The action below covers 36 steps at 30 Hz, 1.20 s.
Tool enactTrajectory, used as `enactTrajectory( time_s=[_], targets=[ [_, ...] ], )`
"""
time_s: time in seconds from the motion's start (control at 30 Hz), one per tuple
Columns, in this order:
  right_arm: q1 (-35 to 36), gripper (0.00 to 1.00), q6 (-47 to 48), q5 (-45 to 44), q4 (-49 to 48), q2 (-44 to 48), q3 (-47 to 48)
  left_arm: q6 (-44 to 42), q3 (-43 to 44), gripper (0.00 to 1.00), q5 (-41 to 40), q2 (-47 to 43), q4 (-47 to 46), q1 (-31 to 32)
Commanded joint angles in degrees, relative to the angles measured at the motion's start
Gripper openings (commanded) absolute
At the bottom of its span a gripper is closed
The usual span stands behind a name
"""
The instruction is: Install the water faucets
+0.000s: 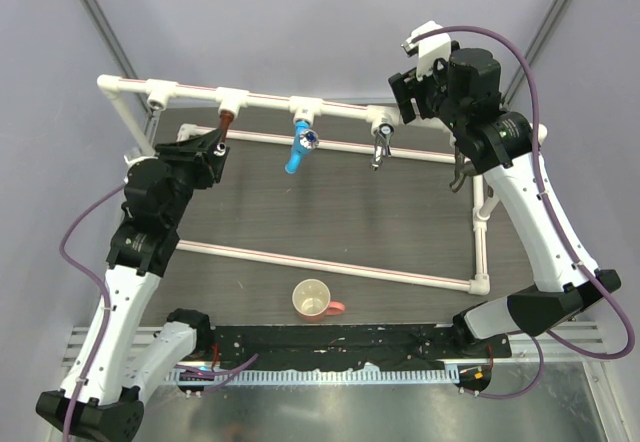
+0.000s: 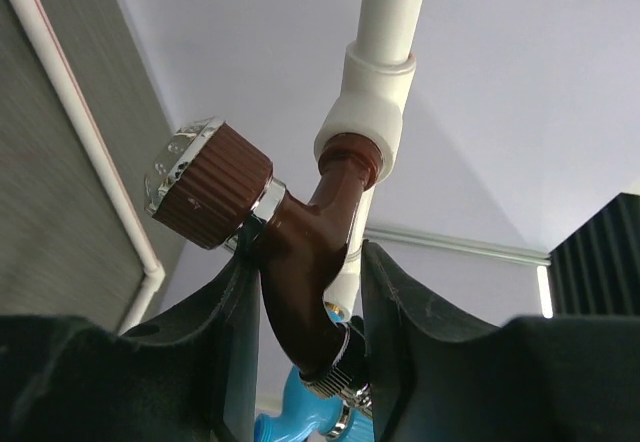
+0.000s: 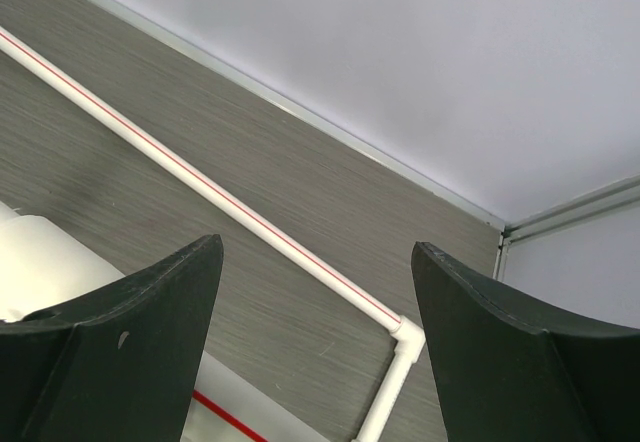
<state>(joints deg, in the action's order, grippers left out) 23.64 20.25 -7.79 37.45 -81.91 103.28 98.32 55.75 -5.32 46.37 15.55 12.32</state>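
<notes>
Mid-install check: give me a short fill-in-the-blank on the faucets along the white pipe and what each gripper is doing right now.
1. The left gripper has its fingers ___ on the reddish-brown faucet with the ribbed knob.
2. Along the white plastic pipe, the bright blue faucet hangs ___ the reddish-brown faucet and the chrome-silver faucet.
3. The right gripper has its fingers ___, with nothing between them.
Missing words: shut; between; open.

No legible text, label, brand, number or sign on any surface in view
</notes>
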Motion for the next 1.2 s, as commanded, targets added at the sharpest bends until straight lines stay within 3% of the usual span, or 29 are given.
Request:
enactTrajectory(
  time_s=[0.0, 0.2, 0.63, 0.67, 0.73, 0.77, 0.83, 1.03, 1.17],
  targets=[
    [1.50, 0.83, 1.28, 2.69, 13.35, -3.61, -2.47, -26.22, 7.44, 0.00, -11.73, -0.41, -3.17, -0.71],
    [1.59, 0.83, 1.19, 2.43, 13.35, -3.61, -2.30, -34.41, 10.61, 0.00, -12.69, 1.62, -2.28, 0.42],
    [1.67, 0.83, 1.37, 2.17, 13.52, -3.78, -2.21, -48.30, 15.36, 0.00, -22.01, 4.08, -1.14, 9.66],
    [1.67, 0.83, 1.54, 1.99, 13.52, -3.70, -2.12, -49.27, 15.44, 0.03, -22.27, 3.38, -0.88, 9.66],
    [1.59, 0.83, 1.46, 1.91, 13.44, -3.70, -2.21, -51.90, 15.62, 0.21, -24.28, 2.42, -0.26, 9.66],
    [1.67, 0.83, 1.55, 1.99, 13.35, -3.70, -2.30, -55.40, 15.80, 0.39, -25.17, 1.45, 0.52, 9.57],
    [1.67, 0.83, 1.46, 1.99, 13.35, -3.87, -2.39, -58.67, 16.50, 0.59, -26.75, 0.57, 1.75, 9.66],
    [1.76, 0.83, 1.20, 1.82, 13.61, -4.22, -2.12, -71.41, 18.17, 0.90, -21.85, -0.05, 5.62, 9.57],
    [1.85, 0.83, 1.11, 1.55, 13.61, -4.31, -2.21, -78.18, 17.21, 1.00, -16.66, 0.04, 7.39, 9.57]
  ],
)
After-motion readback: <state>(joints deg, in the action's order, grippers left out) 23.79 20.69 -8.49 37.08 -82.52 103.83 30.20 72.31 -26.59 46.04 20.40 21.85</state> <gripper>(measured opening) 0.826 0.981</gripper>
